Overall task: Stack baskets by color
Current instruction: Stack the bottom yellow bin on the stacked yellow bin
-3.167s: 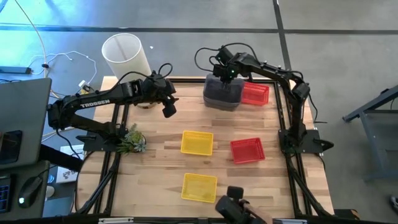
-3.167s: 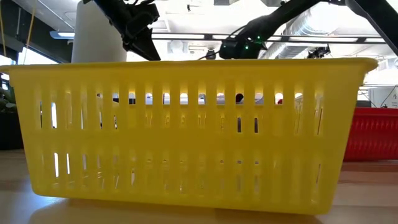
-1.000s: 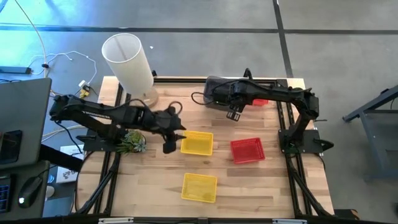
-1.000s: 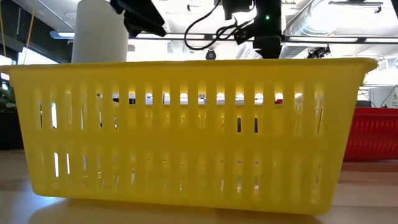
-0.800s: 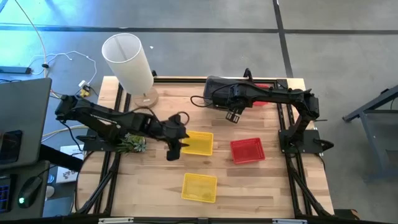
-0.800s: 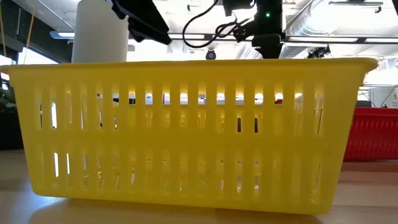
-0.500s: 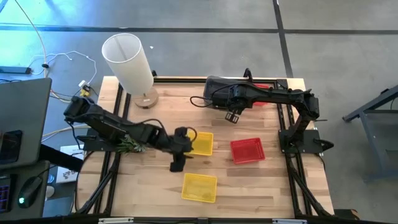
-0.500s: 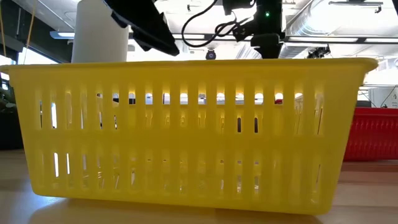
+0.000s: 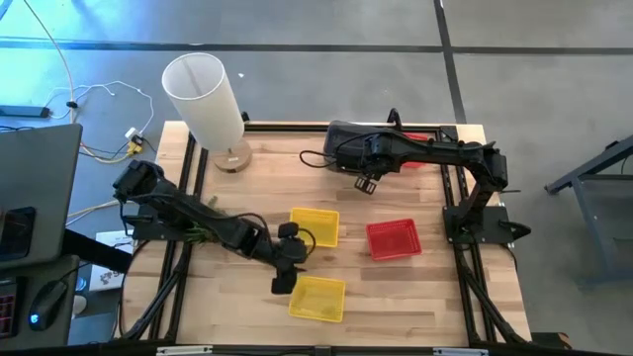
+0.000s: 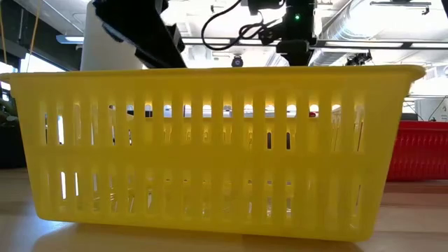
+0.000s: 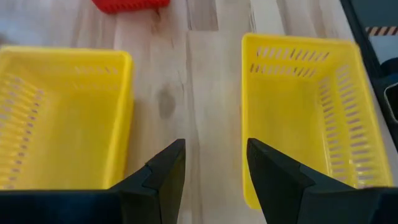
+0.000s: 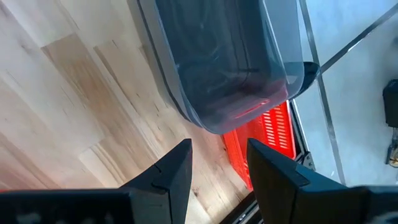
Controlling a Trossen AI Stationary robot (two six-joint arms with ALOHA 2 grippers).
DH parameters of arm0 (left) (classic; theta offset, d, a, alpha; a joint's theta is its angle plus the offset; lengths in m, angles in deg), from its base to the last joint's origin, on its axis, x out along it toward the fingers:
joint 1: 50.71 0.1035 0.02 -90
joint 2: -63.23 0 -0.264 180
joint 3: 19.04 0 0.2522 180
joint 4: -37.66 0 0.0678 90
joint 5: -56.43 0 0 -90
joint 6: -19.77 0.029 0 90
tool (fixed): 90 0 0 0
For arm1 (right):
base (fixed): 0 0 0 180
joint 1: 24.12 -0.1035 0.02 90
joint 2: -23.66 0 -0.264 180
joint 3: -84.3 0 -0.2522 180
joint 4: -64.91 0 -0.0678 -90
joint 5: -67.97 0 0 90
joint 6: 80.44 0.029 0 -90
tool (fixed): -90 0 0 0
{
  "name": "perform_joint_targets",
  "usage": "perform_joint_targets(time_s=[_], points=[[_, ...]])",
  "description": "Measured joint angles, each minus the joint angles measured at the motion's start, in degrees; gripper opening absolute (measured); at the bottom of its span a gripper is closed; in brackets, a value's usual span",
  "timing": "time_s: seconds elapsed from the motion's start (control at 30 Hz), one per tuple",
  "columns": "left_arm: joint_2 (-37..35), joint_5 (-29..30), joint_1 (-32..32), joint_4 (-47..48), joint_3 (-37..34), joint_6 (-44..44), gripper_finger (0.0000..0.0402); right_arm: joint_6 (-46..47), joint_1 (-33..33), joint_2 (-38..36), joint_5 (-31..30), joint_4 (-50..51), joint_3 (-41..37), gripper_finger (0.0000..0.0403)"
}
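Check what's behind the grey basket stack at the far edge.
A red basket sits behind the grey basket stack, partly visible past its edge and through the translucent wall. The rest of it is covered, so whether it's a stack can't be told.

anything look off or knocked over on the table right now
Nothing stands out. Two yellow baskets and a red basket sit upright and apart on the table; the grey stack looks tidy.

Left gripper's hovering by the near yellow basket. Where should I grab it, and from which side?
Probably the rim of the near yellow basket on its left short wall, taken from above. The left gripper hangs open right beside that edge, and the basket sits upright with its thin mesh wall free on both faces. The other yellow basket lies apart, so one finger can drop inside and one outside.
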Motion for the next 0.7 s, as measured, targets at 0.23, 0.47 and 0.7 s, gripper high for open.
perform_joint_targets(time_s=[0.23,0.47,0.7], points=[[4.1,-0.4,-1.5,-1.8,0.0,-1.1,0.0156,0.7,0.0,0.0,0.4,-1.2,0.0,0.0138],[7.1,-3.6,-1.7,-2.9,0.0,-3.3,0.0156,2.7,0.0,0.0,0.4,-1.6,0.0,0.0138],[8.3,-4.1,-1.7,-4.0,0.0,-4.4,0.0156,2.7,0.0,0.0,0.5,-1.6,0.0,0.0138]])
